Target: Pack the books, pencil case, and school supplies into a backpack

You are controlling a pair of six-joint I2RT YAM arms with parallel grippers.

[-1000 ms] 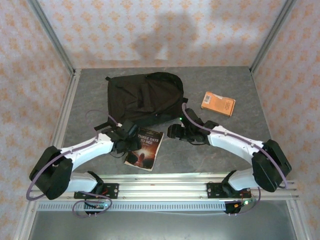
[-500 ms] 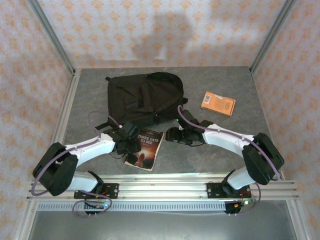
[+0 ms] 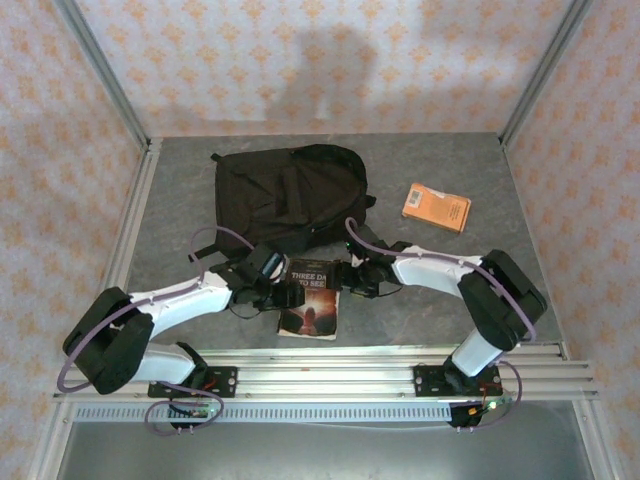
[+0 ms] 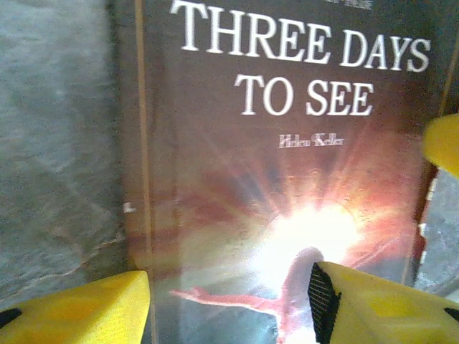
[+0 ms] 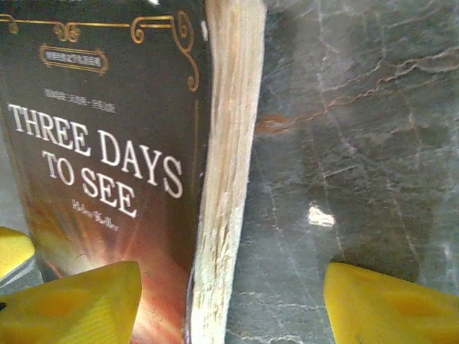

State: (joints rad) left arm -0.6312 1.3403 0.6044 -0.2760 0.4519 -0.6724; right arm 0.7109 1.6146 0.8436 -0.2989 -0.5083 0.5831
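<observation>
Left wrist: left gripper [image 4: 228,309] spread, one finger over the table [image 4: 57,143], the other over the cover of the dark book [image 4: 287,179]. Right gripper [image 5: 229,301] also spread, straddling the book's page edge. Book lies flat between both grippers, just in front of the backpack [image 3: 290,195].

One backpack [image 3: 288,195], one dark book [image 3: 312,302], one orange book [image 3: 436,207]

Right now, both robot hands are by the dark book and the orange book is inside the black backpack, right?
No. The orange book is not inside the backpack; it lies on the table to the backpack's right, as the top view shows. The left gripper and right gripper are both by the dark book.
</observation>
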